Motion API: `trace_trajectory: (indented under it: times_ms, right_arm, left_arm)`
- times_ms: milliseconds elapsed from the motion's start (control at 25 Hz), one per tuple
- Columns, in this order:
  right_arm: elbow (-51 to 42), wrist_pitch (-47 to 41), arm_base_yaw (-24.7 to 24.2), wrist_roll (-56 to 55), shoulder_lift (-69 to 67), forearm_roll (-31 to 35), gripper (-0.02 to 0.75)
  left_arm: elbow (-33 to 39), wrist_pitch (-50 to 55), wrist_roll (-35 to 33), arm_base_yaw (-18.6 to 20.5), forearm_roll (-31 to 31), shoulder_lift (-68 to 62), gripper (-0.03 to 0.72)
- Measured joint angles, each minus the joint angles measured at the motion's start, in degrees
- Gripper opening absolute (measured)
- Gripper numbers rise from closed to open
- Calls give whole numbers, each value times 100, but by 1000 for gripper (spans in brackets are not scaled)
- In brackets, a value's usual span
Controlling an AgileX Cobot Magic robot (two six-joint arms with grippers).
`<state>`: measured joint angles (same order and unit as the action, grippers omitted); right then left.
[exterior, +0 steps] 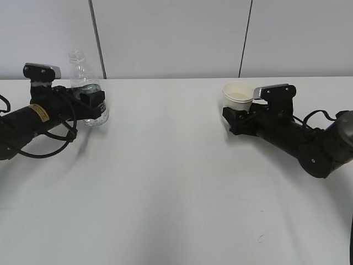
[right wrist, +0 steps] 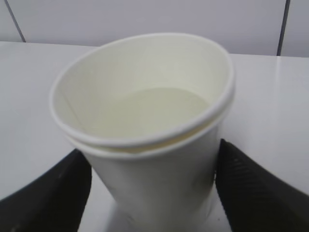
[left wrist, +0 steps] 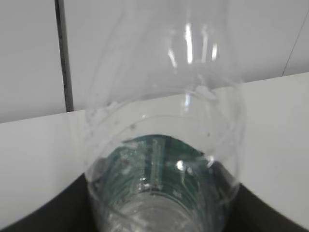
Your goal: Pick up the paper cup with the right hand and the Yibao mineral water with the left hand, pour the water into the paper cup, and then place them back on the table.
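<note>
Resting on white table (exterior: 165,182) | L pincer (exterior: 95,105) clamps bottle (exterior: 83,83); R pincer (exterior: 234,118) apart round cup (exterior: 237,98); grey-panel wall (exterior: 165,33)

in the left wrist view the yibao mineral water (left wrist: 161,145) fills the picture so closely that its neck runs off the top edge and its base off the bottom, its green label is a blur behind the curved plastic, and the left hand (left wrist: 154,212) shows only as dark slivers at the lower corners, so contact with the bottle cannot be told there. in the right wrist view the base of the paper cup (right wrist: 145,140) is cut off by the bottom edge, and whether the right hand (right wrist: 149,193) presses its fingers (right wrist: 251,193) against the cup wall cannot be told. in the exterior view both arms run off the side edges, the bottle's lower part sits behind the left gripper, and the label print is too small to read.
</note>
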<state>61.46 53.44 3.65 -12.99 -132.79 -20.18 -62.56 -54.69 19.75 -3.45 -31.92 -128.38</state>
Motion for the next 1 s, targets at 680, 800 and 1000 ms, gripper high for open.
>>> trace_trajectory:
  times_ms: [680, 800, 1000]
  right_arm:
    - [-723, 60, 0, 45, 548, 258, 616]
    - [-884, 69, 0, 45, 655, 261, 615]
    - [-1221, 69, 0, 57, 911, 305, 604]
  left_arm:
    - [0, 0, 0, 0, 0, 0, 382]
    - [0, 0, 0, 0, 0, 0, 382]
    - [0, 0, 0, 0, 0, 0, 382]
